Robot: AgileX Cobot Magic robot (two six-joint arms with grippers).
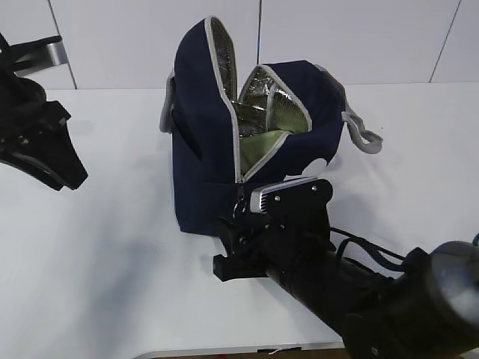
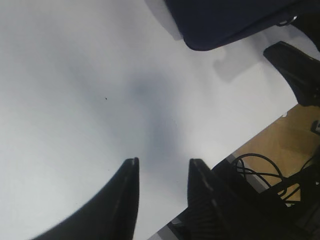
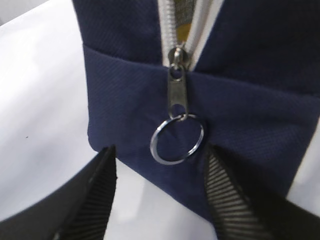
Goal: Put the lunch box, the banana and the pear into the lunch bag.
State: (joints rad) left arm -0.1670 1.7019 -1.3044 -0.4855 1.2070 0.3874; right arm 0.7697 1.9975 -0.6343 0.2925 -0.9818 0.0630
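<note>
- The lunch bag point(image 1: 217, 149) stands unzipped near the middle of the white table point(image 1: 112, 254); something pale green shows inside, perhaps the lunch box lid.
- Banana and pear are not visible, so their packing cannot be confirmed.
- The right gripper point(image 3: 160, 170), jaws spread, straddles the ring pull point(image 3: 177, 140) without gripping it.
- The left gripper point(image 2: 162, 172) hangs part-open, empty, over bare table near its left edge.
- Behind is a pale panelled wall point(image 1: 359, 37).

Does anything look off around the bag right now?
Nothing looks spilled or damaged. The bag stands upright on the table, zipper open, flap up, with something pale green inside. The ring pull hangs free between the right gripper's open jaws. The left gripper is open, empty, over bare table.
</note>
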